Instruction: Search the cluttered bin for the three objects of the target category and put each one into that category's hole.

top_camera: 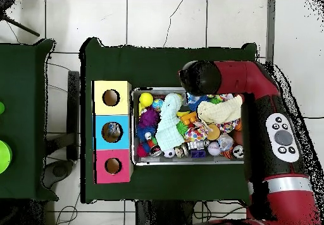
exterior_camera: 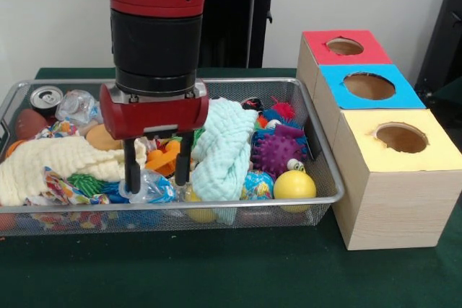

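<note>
My gripper [exterior_camera: 157,178] reaches down into the wire mesh bin [exterior_camera: 317,146] near its front edge. Its two black fingers [exterior_camera: 131,167] stand apart, open, on either side of a crumpled clear plastic bottle [exterior_camera: 150,188], with an orange toy [exterior_camera: 163,158] showing between them. In the overhead view the arm's black wrist [top_camera: 199,77] hides the gripper at the bin's [top_camera: 134,127] upper edge. Three wooden boxes with round holes stand beside the bin: red [exterior_camera: 345,47], blue [exterior_camera: 369,86] and yellow [exterior_camera: 401,137]; from above, yellow [top_camera: 111,97], blue [top_camera: 111,132], red [top_camera: 112,166].
A pale green cloth [exterior_camera: 224,149] drapes right of the gripper and a cream towel [exterior_camera: 50,167] lies to its left. A purple spiky ball [exterior_camera: 276,153], a yellow ball [exterior_camera: 294,185], a drinks can [exterior_camera: 46,97] and several small toys fill the bin.
</note>
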Available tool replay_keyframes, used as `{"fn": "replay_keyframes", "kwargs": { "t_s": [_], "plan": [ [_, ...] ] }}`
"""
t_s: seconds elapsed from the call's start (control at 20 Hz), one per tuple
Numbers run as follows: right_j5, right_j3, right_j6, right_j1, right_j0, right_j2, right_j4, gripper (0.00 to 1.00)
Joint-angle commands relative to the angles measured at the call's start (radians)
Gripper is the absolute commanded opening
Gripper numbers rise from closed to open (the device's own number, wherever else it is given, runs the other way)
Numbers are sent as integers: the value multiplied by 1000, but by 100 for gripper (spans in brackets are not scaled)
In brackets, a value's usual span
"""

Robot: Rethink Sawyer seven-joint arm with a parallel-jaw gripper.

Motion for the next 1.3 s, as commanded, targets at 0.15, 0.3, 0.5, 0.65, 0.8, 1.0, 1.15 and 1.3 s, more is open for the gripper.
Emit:
{"fn": "replay_keyframes", "kwargs": {
  "t_s": [0.15, 0.3, 0.5, 0.65, 0.8, 1.0, 1.15, 1.3],
  "plan": [
    [112, 46, 101, 19, 73, -106, -17, 100],
    [137, 16, 342, 31, 143, -229, 1, 100],
    [155, -12, 471, 57, 185, -322, 61, 100],
    [155, -7, 535, 62, 195, -368, 116, 100],
    [153, -6, 566, 70, 205, -402, 160, 100],
    [116, -8, 621, 94, 202, -426, 216, 100],
    [87, -23, 703, 117, 209, -460, 247, 100],
    [44, -40, 733, 133, 213, -482, 254, 100]
  ]
}}
